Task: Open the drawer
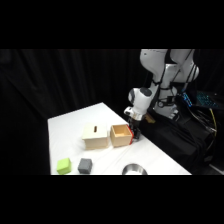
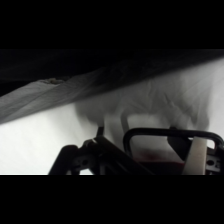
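You're looking at a robotics lab: black curtains [image 1: 60, 80] hang behind the white table [image 1: 70, 125], and beyond the gripper [image 1: 134, 131], around the arm's base, run loose cables [image 1: 212, 117] over black-draped equipment.

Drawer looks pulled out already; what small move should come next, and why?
Probably lift clear. The drawer stands out beside the slotted box, its inside open to view, with the tool at its reddish front.
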